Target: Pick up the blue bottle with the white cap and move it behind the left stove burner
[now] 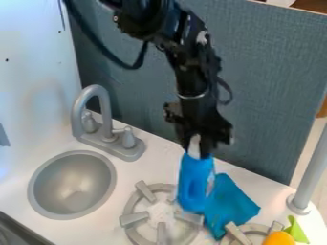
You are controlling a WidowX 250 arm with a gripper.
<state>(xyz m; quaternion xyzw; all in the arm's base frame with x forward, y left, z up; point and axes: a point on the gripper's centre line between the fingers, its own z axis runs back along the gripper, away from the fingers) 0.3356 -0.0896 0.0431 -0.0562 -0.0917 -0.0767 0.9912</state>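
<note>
Ok so my jaws are closed around the top of the blue bottle [193,183], grip made but not let go yet, and it's upright at the burner grate, beside the blue cloth [230,203].

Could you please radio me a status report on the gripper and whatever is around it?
Gripper closed on the blue bottle's white top. Bottle roughly upright. Blue cloth and burner grate crowd its lower end.
</note>
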